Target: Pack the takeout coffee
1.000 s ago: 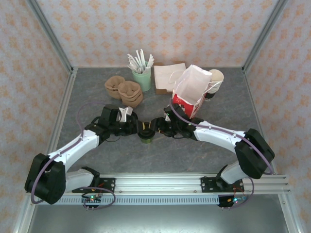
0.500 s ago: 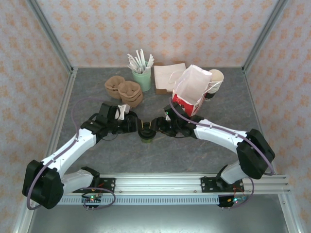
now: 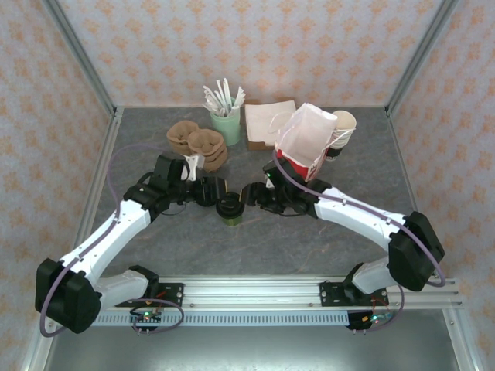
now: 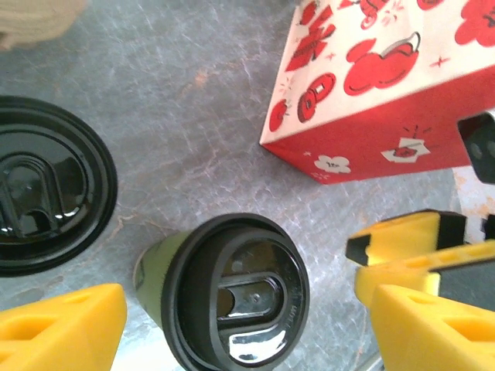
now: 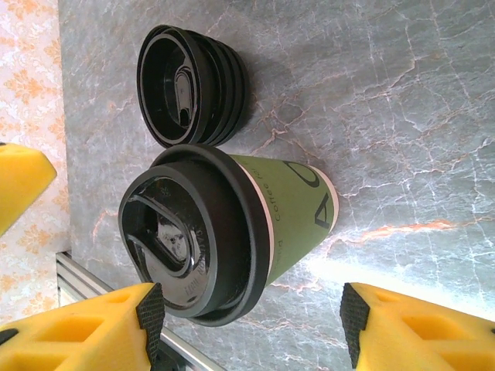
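1. Table point(image 3: 309, 255): flat grey surface with pale marbled veining. It bears all items below.

2. Bag point(image 3: 305, 147): red-and-white printed paper with a plain white inside. It is box-shaped and sits upper right of centre in the top view, mouth open and leaning left.

3. Left gripper point(image 4: 240, 290): its yellow fingers stand wide apart at the lower corners of the left wrist view, with a clear gap on each side of the cup. It holds nothing.

4. Right gripper point(image 5: 247, 325): its jaws are likewise spread along the lower edge of the right wrist view. The cup lies above and between them, and nothing is gripped.

5. Takeout coffee point(image 3: 230, 209): it stands at centre frame in the top view, upright on the table with its long axis vertical, directly between the two grippers. The left gripper is just to its left and the right gripper just to its right, about equally near. The side is matt olive-green paper with dark lettering, tapered. The lid is glossy black plastic, round, with a sip slot. The bag lies up and right of the cup, so the right arm appears better placed to carry it there.

6. Spare lids point(image 5: 189, 85): a low black stack just beside the cup, without a cup.
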Robot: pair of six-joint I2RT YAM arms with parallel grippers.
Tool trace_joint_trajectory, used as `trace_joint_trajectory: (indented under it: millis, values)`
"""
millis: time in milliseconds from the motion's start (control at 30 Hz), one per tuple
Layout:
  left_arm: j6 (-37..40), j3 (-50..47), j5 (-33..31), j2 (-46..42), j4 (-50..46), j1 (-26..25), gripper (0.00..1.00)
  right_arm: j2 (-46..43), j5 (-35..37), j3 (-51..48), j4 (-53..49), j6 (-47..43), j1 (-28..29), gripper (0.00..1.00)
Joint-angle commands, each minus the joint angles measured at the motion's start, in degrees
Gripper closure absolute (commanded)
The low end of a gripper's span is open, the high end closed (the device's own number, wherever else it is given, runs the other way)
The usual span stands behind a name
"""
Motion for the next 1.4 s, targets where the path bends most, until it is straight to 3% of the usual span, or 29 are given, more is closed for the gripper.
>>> trace_joint_trajectory:
  millis: [0, 267, 400, 600, 700, 1367]
  values:
    - [0.5, 4.1, -6.7, 0.6, -2.5, 0.5, 0.18, -3.1, 0.7, 3.9, -3.7, -2.7, 0.0, 0.36]
    - [-2.7, 11.8, -19.6, 4.2, -4.5, 3.5, 0.17, -6.0, 0.3, 13.0, -11.1, -6.8, 0.0, 0.36]
    - [-8.2, 15.8, -22.2, 10.0, -5.3, 7.0, 0.17, -6.5, 0.4, 17.3, -13.3, -7.8, -0.6, 0.36]
    - [-18.4, 16.4, -21.8, 16.7, 2.6, 11.0, 0.18, -6.6, 0.2, 20.3, -14.3, -7.7, -2.6, 0.38]
    - [-22.8, 15.8, -20.8, 19.8, 7.6, 12.8, 0.23, -6.8, -1.1, 21.0, -14.1, -7.4, -3.8, 0.39]
    - [-30.2, 19.9, -21.4, 30.7, 15.7, 17.9, 0.53, -7.9, -1.3, 23.5, -16.4, -9.4, -4.5, 0.40]
